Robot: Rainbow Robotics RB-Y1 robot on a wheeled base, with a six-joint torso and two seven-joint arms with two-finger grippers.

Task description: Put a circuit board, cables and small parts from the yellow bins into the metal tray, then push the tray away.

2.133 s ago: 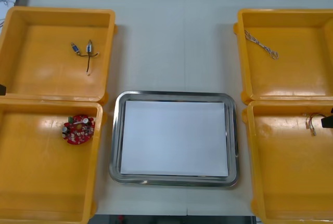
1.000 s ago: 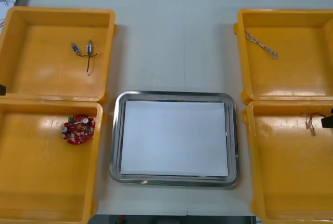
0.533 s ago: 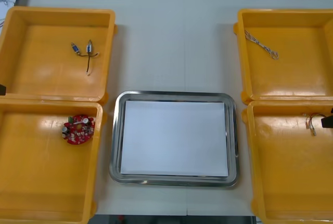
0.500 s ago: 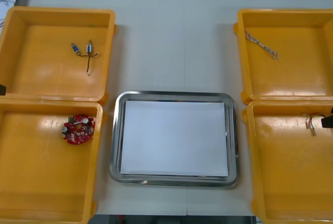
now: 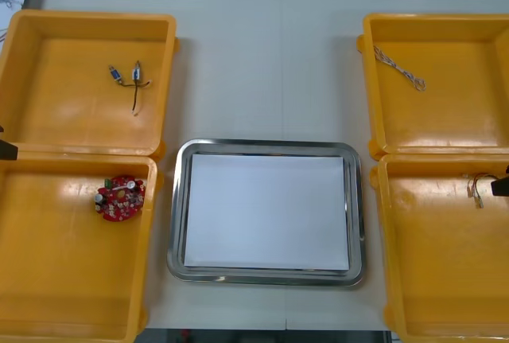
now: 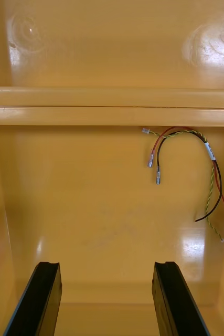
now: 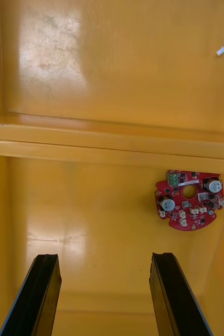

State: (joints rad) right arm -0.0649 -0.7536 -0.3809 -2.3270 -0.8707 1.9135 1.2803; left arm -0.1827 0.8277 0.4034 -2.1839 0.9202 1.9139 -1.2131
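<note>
A round red circuit board [image 5: 119, 198] lies in the near left yellow bin [image 5: 48, 169]. In the left wrist view my left gripper [image 7: 105, 258] hangs open above that bin's floor, and the board [image 7: 189, 199] sits beyond its fingertips, off to one side. My right gripper [image 6: 106, 265] is also open, over the near right bin [image 5: 429, 279], with the red and yellow cable [image 6: 195, 168] lying ahead of it. The metal tray [image 5: 266, 146], white inside, stands between the bins.
The far left bin [image 5: 87, 21] holds small metal parts [image 5: 116, 75] and a black cable [image 5: 136, 100]. A twisted blue and white cable [image 5: 399, 68] lies in the far right bin [image 5: 437, 23]. Dark slivers of the arms [image 5: 501, 186] show at both side edges.
The dark sliver of the left arm at the front view's left edge has shifted slightly toward the near bin. Everything else is still.
</note>
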